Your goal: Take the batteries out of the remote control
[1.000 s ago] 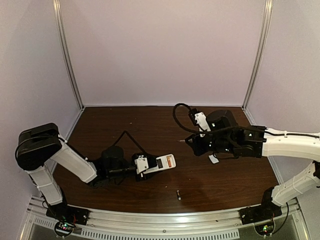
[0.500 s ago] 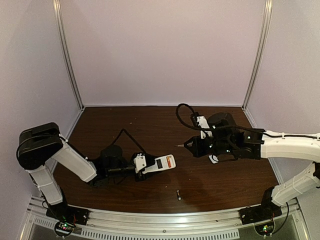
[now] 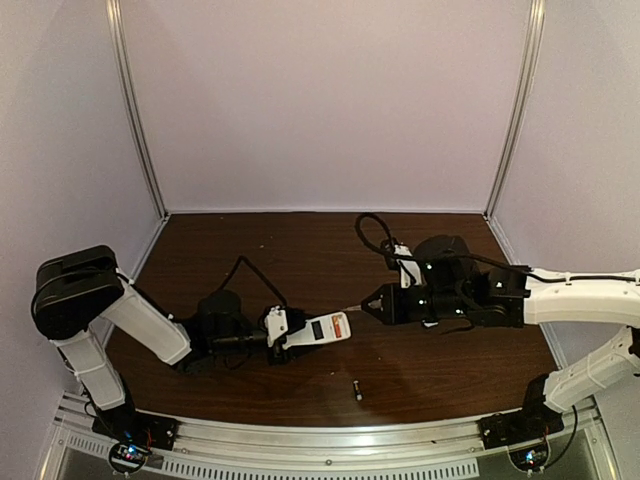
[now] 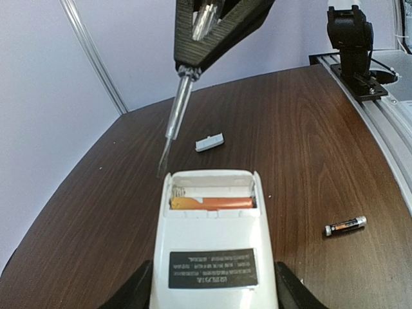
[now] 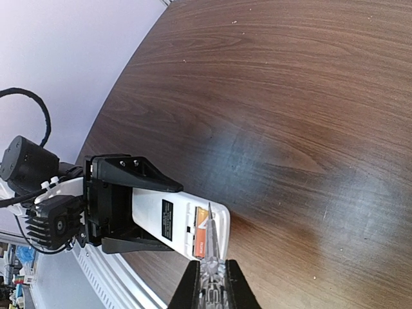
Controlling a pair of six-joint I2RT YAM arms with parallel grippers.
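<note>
My left gripper (image 3: 287, 335) is shut on the white remote control (image 3: 320, 329) and holds it back side up; its fingers (image 4: 140, 286) flank the remote (image 4: 212, 238). The battery bay is open, with the orange battery (image 4: 212, 203) lying across it beside an empty slot. The dark battery (image 3: 356, 390) with a silvery end lies loose on the table, also in the left wrist view (image 4: 345, 226). My right gripper (image 3: 378, 303) is shut on the slim silvery screwdriver (image 5: 211, 241), whose tip hovers at the open bay over the orange battery (image 5: 201, 239).
A small flat white plastic piece (image 4: 209, 142) lies on the dark wooden table (image 3: 300, 250) beyond the remote. Purple walls with metal posts enclose the back and sides. A metal rail (image 3: 330, 445) runs along the near edge.
My right gripper has moved left and down with the screwdriver, bringing its tip to the remote's open end. The left gripper and remote have shifted only slightly.
</note>
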